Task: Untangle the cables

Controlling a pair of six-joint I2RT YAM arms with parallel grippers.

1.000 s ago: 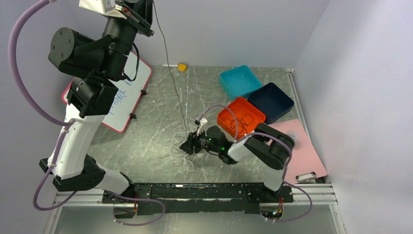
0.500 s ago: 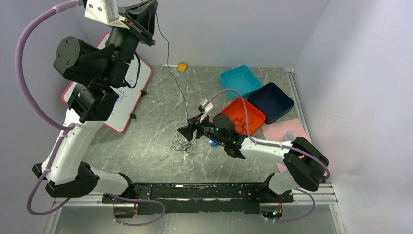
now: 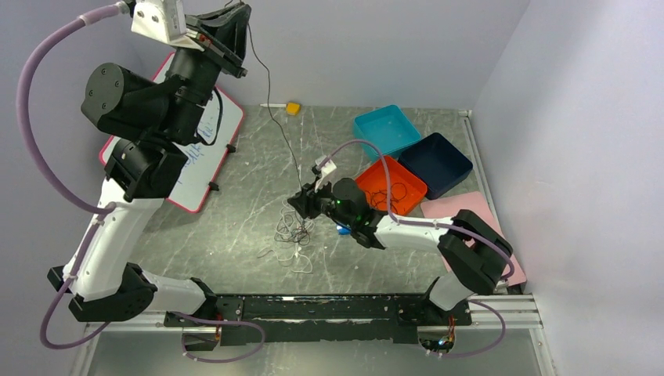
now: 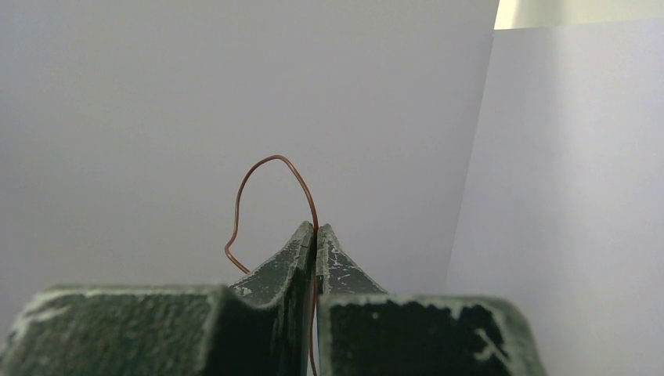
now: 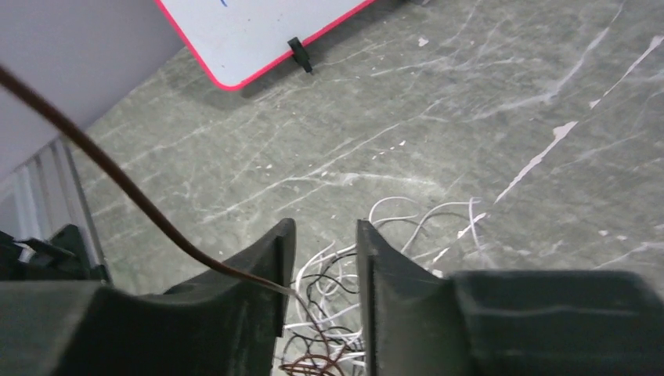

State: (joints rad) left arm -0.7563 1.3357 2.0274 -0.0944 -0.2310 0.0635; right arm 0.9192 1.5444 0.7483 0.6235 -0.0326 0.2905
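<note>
Left gripper (image 4: 315, 235), high at eleven o'clock, clamps a thin brown wire (image 4: 266, 161) stretched up from the white-and-black cable tangle (image 3: 291, 235). Right gripper (image 5: 325, 239), fingers apart, hovers there, presumably to restrain it

Pale lilac walls (image 3: 391, 47); scratched grey-green tabletop (image 3: 235, 227); soft even light

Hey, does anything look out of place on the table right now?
One brown wire stretches from the tangle up to the raised left gripper, which is shut on it. Nothing looks spilled or broken.
</note>
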